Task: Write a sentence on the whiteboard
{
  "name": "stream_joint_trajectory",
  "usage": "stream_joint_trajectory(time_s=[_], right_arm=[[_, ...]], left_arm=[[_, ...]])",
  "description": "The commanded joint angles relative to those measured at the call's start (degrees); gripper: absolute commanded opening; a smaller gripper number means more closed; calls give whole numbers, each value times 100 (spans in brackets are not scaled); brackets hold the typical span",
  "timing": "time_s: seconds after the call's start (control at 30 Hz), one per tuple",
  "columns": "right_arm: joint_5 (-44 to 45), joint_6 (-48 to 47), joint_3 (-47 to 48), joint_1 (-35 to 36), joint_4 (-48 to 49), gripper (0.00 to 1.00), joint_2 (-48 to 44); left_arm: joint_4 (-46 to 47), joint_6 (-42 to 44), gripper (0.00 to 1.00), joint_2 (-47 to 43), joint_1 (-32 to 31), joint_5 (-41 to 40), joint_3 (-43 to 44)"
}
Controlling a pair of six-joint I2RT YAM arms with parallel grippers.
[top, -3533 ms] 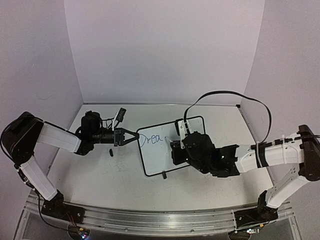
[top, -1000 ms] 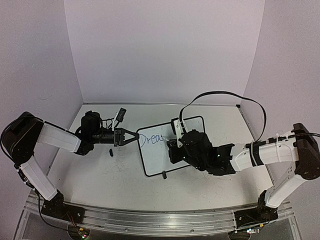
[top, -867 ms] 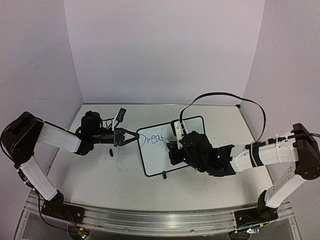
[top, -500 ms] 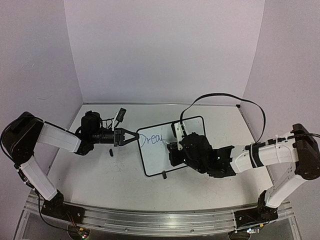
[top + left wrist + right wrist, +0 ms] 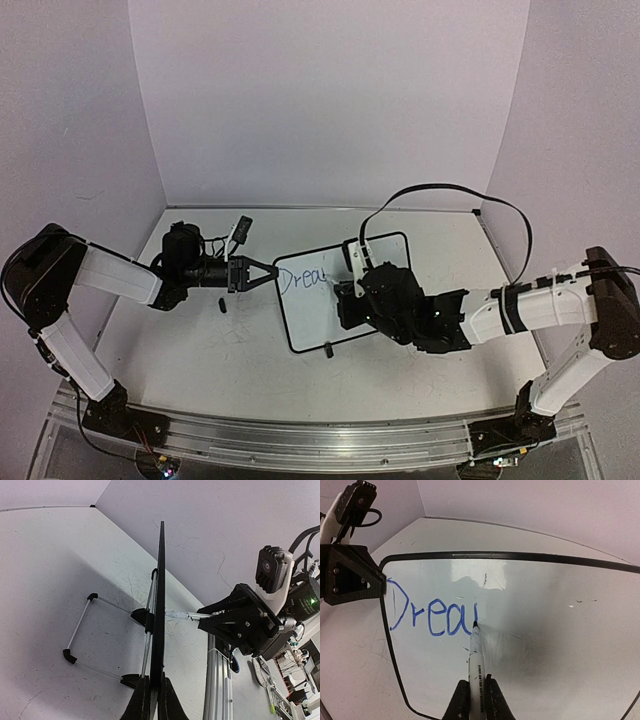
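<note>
Count, as seen from above the table (image 5: 250, 380): two arms, two grippers, one board, one marker, one line of writing.

**Board.** The board (image 5: 312, 318) stands on the table between the two arms, just ahead of the centre. It leans on a wire stand (image 5: 82, 625) behind it. Two wire legs are visible, each ending in a black tip. In the left wrist view the board (image 5: 161, 570) appears edge-on as a thin black line.

**Left gripper.** The left gripper (image 5: 270, 272) is closed tight on the board's left edge. Its two fingers (image 5: 142, 705) pinch the frame from either side, and it holds nothing else.

**Right gripper.** The right gripper (image 5: 476, 690) is closed around the marker (image 5: 475, 655), one finger on each side of the barrel. The marker points away from the wrist. Its dark tip touches the white face just right of the last letter.

**Writing.** The writing (image 5: 431, 614) is blue and handwritten, near the board's upper left corner (image 5: 300, 279). It reads "Drea": four letters, one capital and three lower case. The first letter lies just beside the left gripper's finger.

**Labels.** The marker barrel carries one row of small dark print, too small to read.
</note>
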Motion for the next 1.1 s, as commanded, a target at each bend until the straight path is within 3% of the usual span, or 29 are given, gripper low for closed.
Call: stream_joint_trajectory(time_s=[0.0, 1.07], right_arm=[[270, -148, 305, -72, 110, 0, -11], [217, 376, -168, 23, -184, 0, -177]], left_arm=[[-37, -57, 0, -137, -36, 270, 192], [-48, -57, 0, -98, -34, 278, 212]])
